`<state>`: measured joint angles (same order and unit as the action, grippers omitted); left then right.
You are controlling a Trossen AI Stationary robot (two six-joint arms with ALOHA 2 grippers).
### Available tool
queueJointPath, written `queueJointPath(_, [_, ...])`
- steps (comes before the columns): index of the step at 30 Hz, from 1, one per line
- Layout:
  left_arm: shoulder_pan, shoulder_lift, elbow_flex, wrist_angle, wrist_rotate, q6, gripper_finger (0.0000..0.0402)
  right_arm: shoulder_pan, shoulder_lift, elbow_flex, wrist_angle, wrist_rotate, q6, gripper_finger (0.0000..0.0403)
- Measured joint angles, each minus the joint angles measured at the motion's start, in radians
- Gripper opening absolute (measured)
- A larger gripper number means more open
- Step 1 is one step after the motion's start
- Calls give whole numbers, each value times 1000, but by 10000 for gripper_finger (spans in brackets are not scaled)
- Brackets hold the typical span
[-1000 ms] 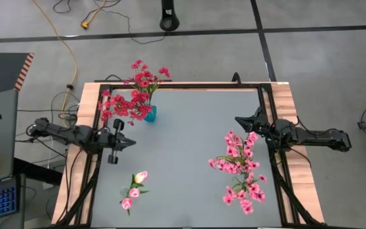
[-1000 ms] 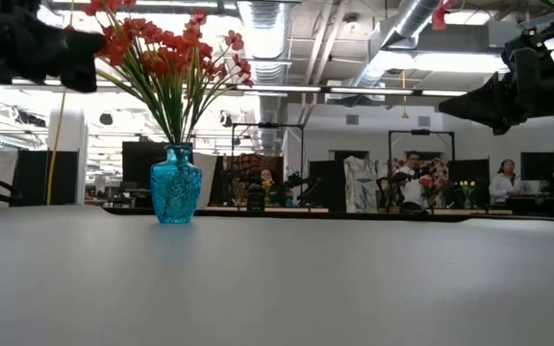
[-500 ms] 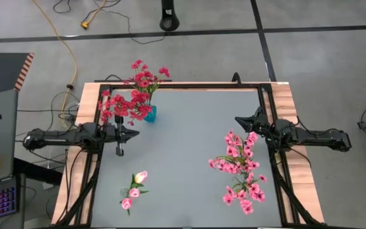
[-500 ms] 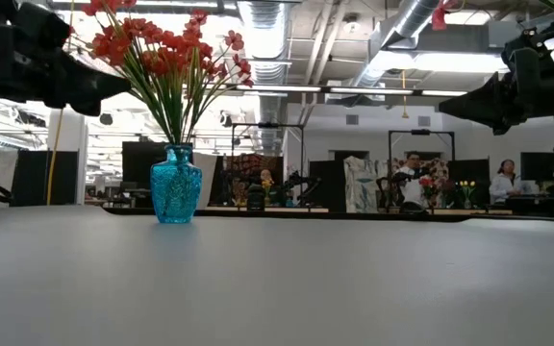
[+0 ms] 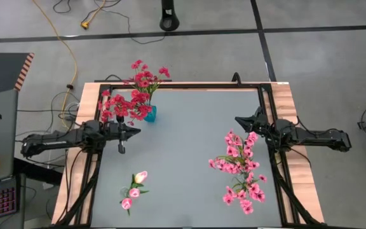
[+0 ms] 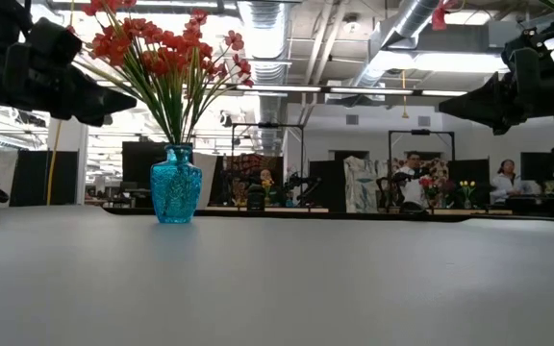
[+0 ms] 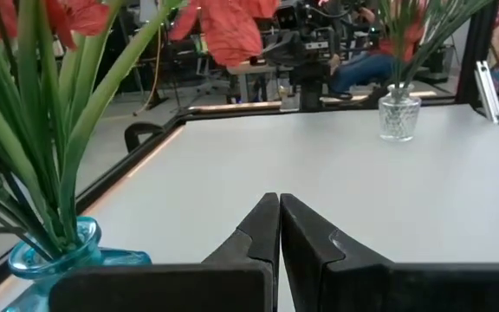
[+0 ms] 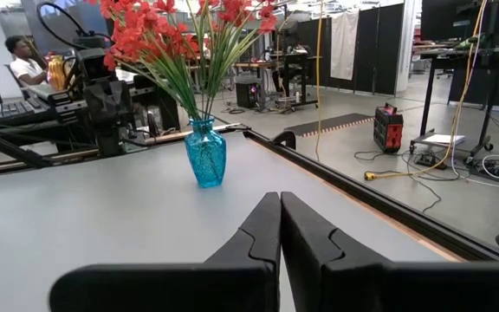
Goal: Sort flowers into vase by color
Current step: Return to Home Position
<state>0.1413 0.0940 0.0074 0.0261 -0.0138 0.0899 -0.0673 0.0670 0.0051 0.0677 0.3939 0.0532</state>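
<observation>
A blue glass vase (image 5: pixel 150 114) (image 6: pixel 175 185) (image 8: pixel 207 154) stands near the table's far left corner and holds deep red flowers (image 5: pixel 135 95) on green stems. Lighter pink flowers (image 5: pixel 241 168) spread over the right side; in the left wrist view their stems stand in a clear glass vase (image 7: pixel 399 117). A short sprig (image 5: pixel 134 186) with a pale bud and pink blooms stands in a clear glass vase near the near left edge. My left gripper (image 5: pixel 137 131) (image 7: pixel 279 201) is shut and empty, just near of the blue vase. My right gripper (image 5: pixel 237 119) (image 8: pixel 280 198) is shut and empty, by the right edge.
A black frame (image 5: pixel 183 85) rims the grey table, with wooden strips outside it. The middle of the tabletop (image 5: pixel 183 146) is bare. Beyond the table lie cables, desks and equipment, and people sit in the room (image 6: pixel 501 180).
My left gripper has moved a little toward the table's far edge, closer to the blue vase, and has rolled about its own axis. The flowers and my right arm have kept still.
</observation>
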Motion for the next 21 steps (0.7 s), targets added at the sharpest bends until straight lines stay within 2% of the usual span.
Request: queueJointPath(21, [0, 0, -1, 2, -6, 40, 0, 0, 0, 0, 0, 0, 0, 38])
